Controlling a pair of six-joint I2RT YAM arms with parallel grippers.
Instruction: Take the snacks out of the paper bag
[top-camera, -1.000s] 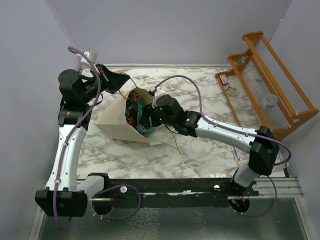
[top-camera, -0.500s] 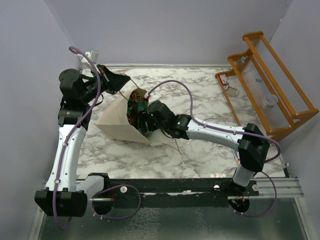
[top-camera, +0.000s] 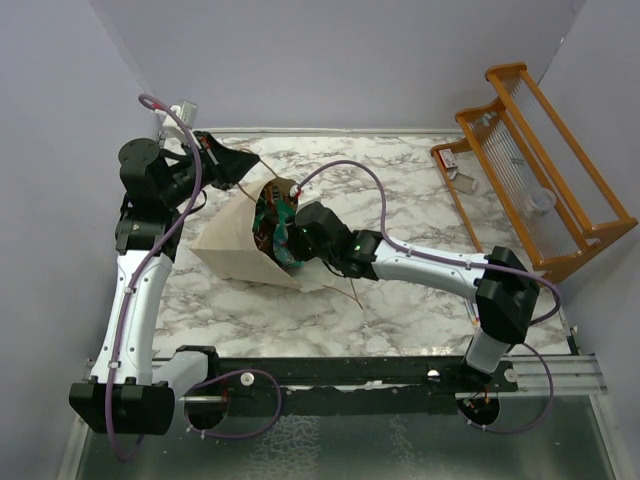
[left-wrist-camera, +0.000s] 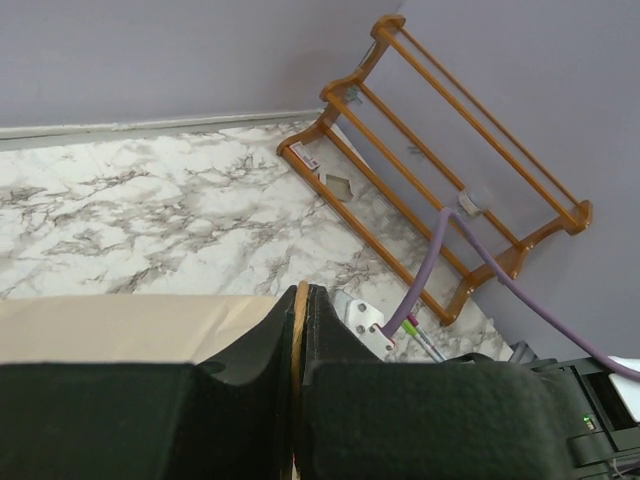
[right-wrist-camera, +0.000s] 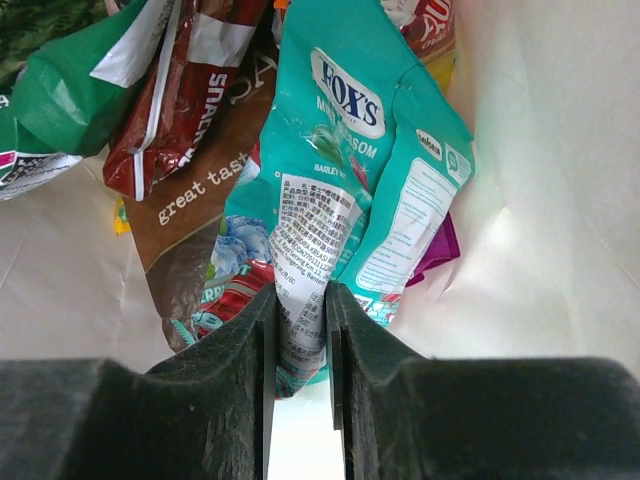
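The teal-green crinkly packet printed "FOX'S" (right-wrist-camera: 340, 190) is inside the tall beige kraft paper bag (right-wrist-camera: 540, 180), on top of the other snacks. My right jaws are closing on its near edge, not yet pressed against both faces of the film. Under and beside it lie a dark-brown packet with white lettering (right-wrist-camera: 185, 215), a glossy red-brown packet (right-wrist-camera: 165, 100), a plain green bag (right-wrist-camera: 60, 90) and a purple packet (right-wrist-camera: 440, 255) that peeps out at the teal one's right side. None of the snacks is out on the table yet, so far as the overhead view shows.

The paper bag lies tilted on the white marble table (top-camera: 420, 180), left of centre, with its mouth turned towards my right arm. My left jaws, up near the far left corner, are pressed together on the thin twisted cord handle (left-wrist-camera: 300, 330), which I judge keeps the mouth lifted and open.

So the step in hand is the first extraction, with the grip being made. Next I would draw the right arm back out of the mouth, slowly, since the film may slip or drag its neighbours along. Then I would release over bare marble, short of the orange wooden rack (top-camera: 545, 150).
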